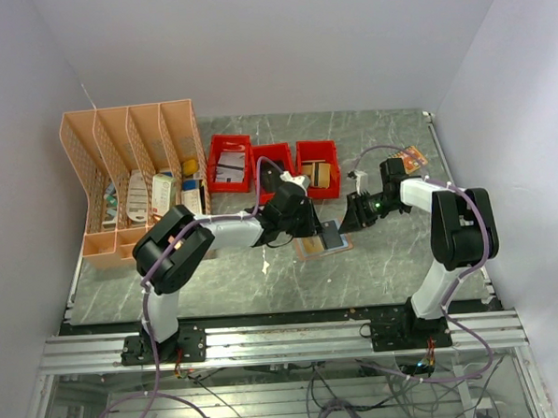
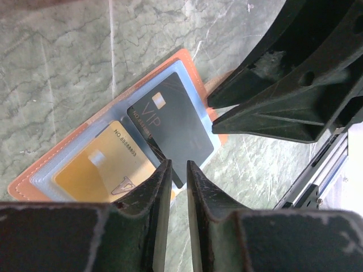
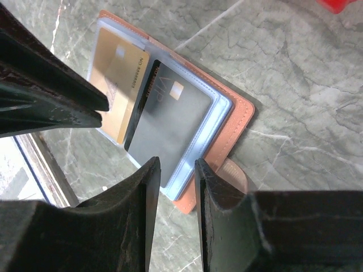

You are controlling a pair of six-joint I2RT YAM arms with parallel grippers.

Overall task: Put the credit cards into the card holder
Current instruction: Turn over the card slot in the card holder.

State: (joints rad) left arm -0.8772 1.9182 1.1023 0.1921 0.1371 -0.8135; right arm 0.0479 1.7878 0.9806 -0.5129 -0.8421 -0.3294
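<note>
The card holder (image 2: 34, 180) lies unfolded on the marble table, tan-brown with clear plastic sleeves; it also shows in the right wrist view (image 3: 241, 116) and the top view (image 1: 311, 248). A gold card (image 2: 96, 170) sits in a sleeve. A dark grey card marked VIP (image 2: 170, 122) lies beside it, skewed, with one corner past the sleeve edge; both also show in the right wrist view, gold (image 3: 116, 85) and dark (image 3: 170, 119). My left gripper (image 2: 178, 165) hovers at the dark card's corner, jaws a narrow gap apart, nothing between. My right gripper (image 3: 177, 163) hovers at the opposite edge, narrowly open, empty.
Three red bins (image 1: 230, 162) stand behind the wallet. A peach desk organizer (image 1: 132, 175) is at the back left. A small colourful card-like item (image 1: 410, 156) lies at the far right by the wall. Both grippers (image 1: 308, 224) (image 1: 354, 214) crowd over the wallet.
</note>
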